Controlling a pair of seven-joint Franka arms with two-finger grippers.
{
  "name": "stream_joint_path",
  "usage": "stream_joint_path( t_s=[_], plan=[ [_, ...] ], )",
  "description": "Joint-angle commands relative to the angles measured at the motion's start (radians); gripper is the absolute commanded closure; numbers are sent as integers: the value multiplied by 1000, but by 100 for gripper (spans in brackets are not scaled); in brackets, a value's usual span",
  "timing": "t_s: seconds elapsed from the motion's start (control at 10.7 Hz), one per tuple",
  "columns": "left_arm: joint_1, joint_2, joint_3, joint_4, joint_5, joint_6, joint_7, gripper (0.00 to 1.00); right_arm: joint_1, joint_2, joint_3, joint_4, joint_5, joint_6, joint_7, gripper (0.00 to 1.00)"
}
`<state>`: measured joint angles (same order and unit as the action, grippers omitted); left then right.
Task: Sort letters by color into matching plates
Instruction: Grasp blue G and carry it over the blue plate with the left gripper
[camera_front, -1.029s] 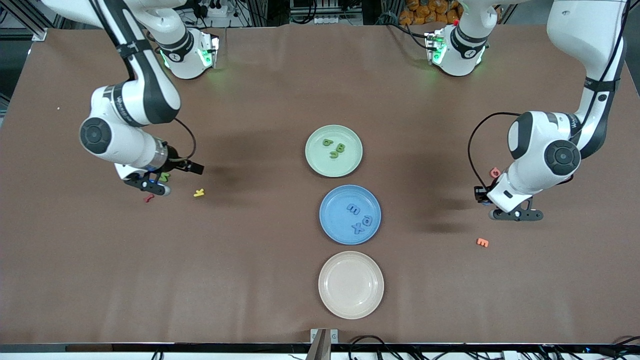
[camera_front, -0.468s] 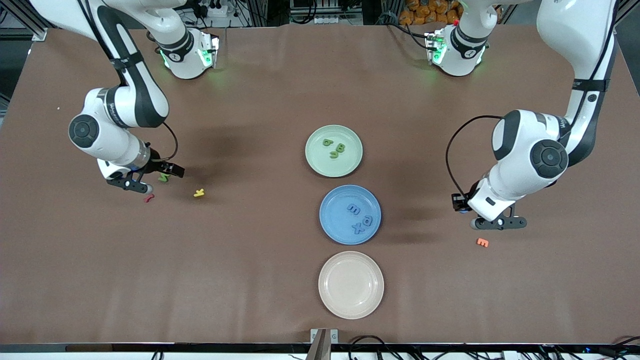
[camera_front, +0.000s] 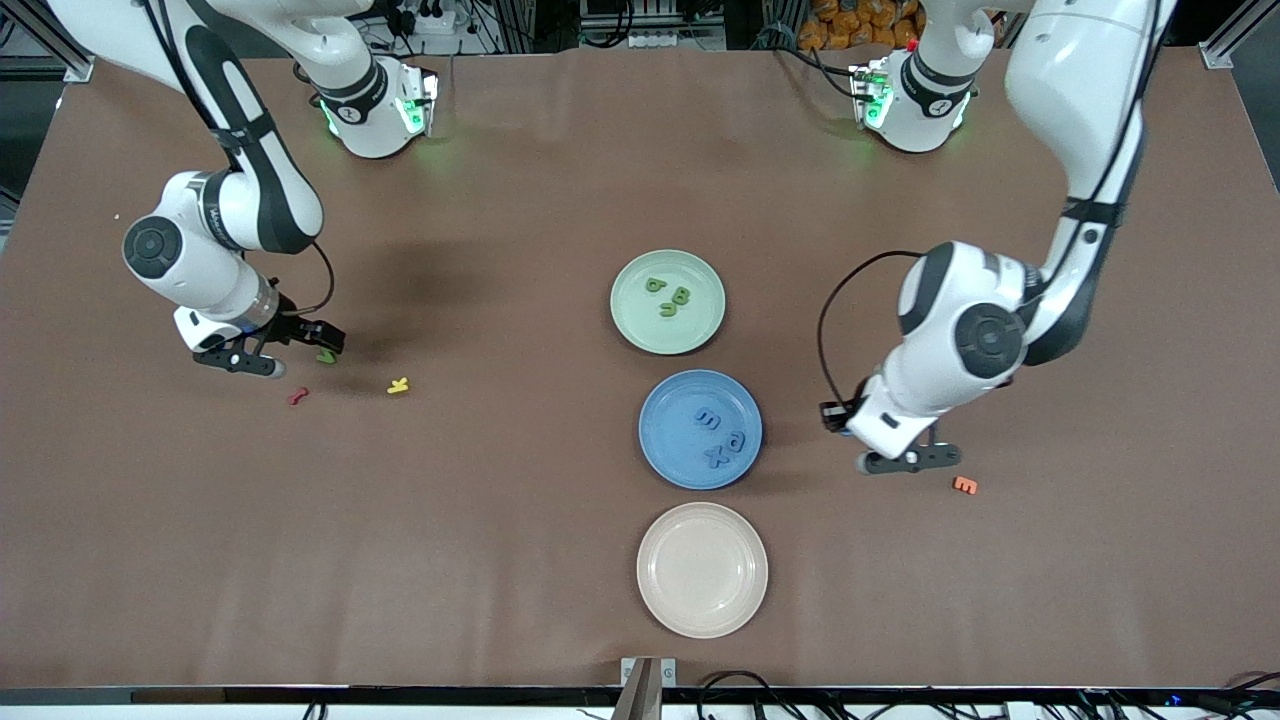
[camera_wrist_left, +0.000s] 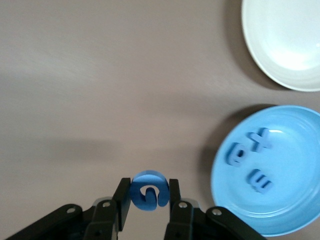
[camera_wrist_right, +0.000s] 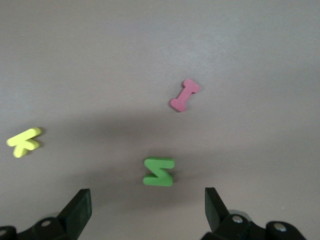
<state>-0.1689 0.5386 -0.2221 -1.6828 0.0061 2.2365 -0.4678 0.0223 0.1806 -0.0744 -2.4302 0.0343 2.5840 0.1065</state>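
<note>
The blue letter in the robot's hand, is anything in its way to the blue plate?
No. The left gripper holds the blue letter over bare table beside the blue plate; nothing visible lies between them.

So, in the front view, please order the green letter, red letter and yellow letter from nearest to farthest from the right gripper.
1. Green letter, right beside the right gripper.
2. Red letter, nearer to the front camera.
3. Yellow letter, farthest, toward the plates.
</note>
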Motion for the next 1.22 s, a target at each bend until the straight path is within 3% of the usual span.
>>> stream_joint_path(
  t_s=[0.0,0.56,0.65,0.75,1.12],
  plan=[
    [-69,72,6,93,-26,-20,-89,100,-7,19,-2,-69,-5,138,-18,1],
    [-228,170,32,178,-6,46,-323,100,-5,71,-2,-72,13,199,-5,19],
    [-228,169,41,176,-3,46,-322,93,-7,71,-2,-70,24,199,-4,19],
    [-225,167,43,176,17,46,-301,1,-4,73,-2,-70,65,199,-4,20],
    [-219,150,43,178,40,40,-296,0,1,97,-2,-70,108,235,-2,24]
  ],
)
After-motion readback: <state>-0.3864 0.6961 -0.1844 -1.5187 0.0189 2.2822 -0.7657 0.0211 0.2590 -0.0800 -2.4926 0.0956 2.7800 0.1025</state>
